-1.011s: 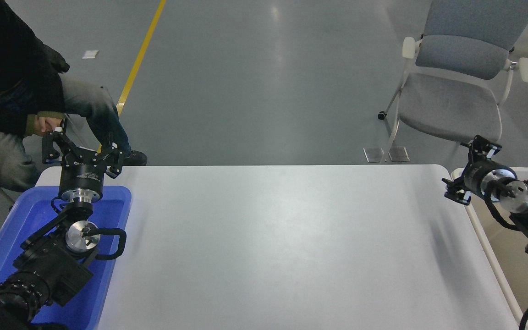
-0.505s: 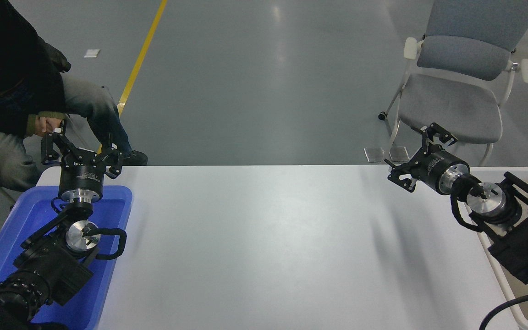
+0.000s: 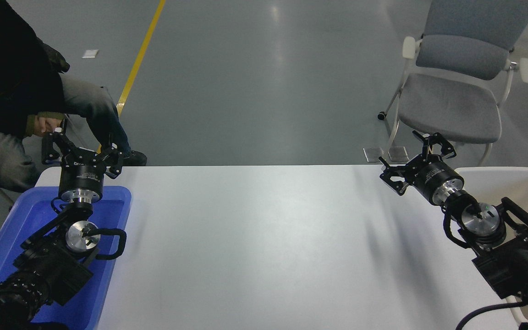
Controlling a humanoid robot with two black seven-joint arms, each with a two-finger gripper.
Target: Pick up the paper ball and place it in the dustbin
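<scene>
The paper ball is nowhere in view — perhaps already in the dustbin (image 3: pixel 502 173) — so the right gripper (image 3: pixel 414 156), spread and empty over the desk (image 3: pixel 264 247), should find it before reaching.

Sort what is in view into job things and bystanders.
Job: large cream-white plastic dustbin; right tool, open and empty. No paper ball shows.
Bystanders: blue plastic tray; parked left tool; grey padded chair; seated person.
</scene>
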